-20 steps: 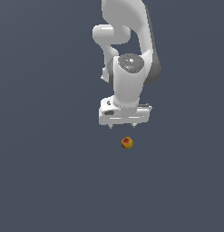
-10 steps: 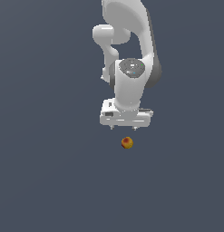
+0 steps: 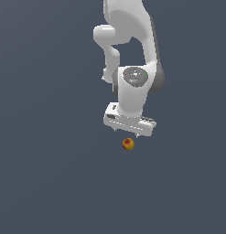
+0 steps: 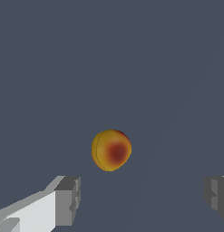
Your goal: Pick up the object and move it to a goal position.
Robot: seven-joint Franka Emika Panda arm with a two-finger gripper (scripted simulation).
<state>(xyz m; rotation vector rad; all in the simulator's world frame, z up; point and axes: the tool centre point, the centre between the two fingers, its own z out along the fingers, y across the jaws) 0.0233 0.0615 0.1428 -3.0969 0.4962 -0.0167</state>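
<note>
Ball (image 3: 128,144), orange-yellow with a reddish patch, sits on the plain dark grey floor (image 3: 45,183) just below the white gripper (image 3: 129,132) in the exterior view, at about six o'clock from the gripper body and very close to it, though whether they touch cannot be told there. In the wrist view the ball (image 4: 111,150) lies ahead of the gap between the two grey fingertips (image 4: 68,200), nearer the one with the white finger behind it, and neither pad touches it. The jaws stand wide apart, far wider than the ball, and hold nothing. Being round, the ball has no long axis; its reddish patch faces the wrist camera, and a faint seam curves down its yellow side.
</note>
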